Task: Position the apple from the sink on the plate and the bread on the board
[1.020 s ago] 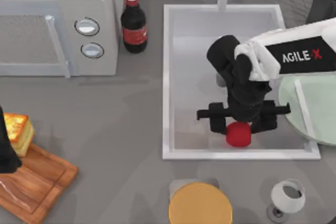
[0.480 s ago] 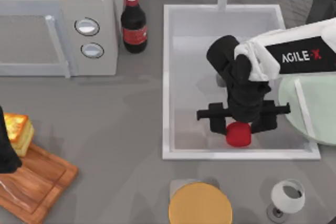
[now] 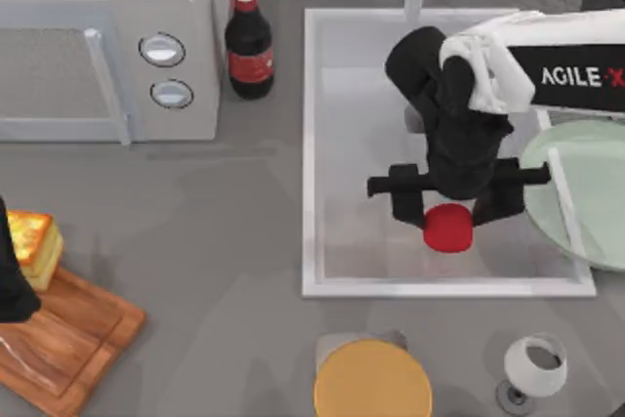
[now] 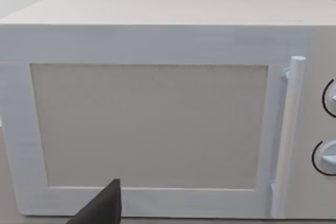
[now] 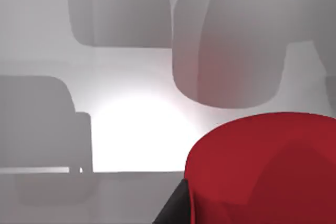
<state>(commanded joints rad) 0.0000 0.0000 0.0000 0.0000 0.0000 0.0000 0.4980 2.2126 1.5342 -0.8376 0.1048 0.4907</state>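
From the top view, I am seeing my right gripper (image 3: pixel 448 214) hanging over the sink (image 3: pixel 311 144), its fingers pinching the apple (image 3: pixel 447 229), which is sitting over the near middle part of the basin. The plate (image 3: pixel 596 192) is lying just right of the sink, its edge overlapping the sink's right rim. At the far left edge, my left arm is standing beside the bread (image 3: pixel 32 244), which is resting at the far end of the board (image 3: pixel 68 344); I cannot tell how that tool's fingers are standing. A cola bottle (image 3: pixel 249 43) is standing between the microwave (image 3: pixel 107 41) and the sink, and an orange-yellow disc (image 3: pixel 372 379) and a wine glass (image 3: pixel 534 366) are lying near the front edge.

In the left wrist view, I am facing the microwave (image 4: pixel 157 108) door, with a dark fingertip (image 4: pixel 102 208) showing.

In the right wrist view, the apple (image 5: pixel 268 166) is sitting close against the camera, over the pale sink floor (image 5: pixel 131 129).
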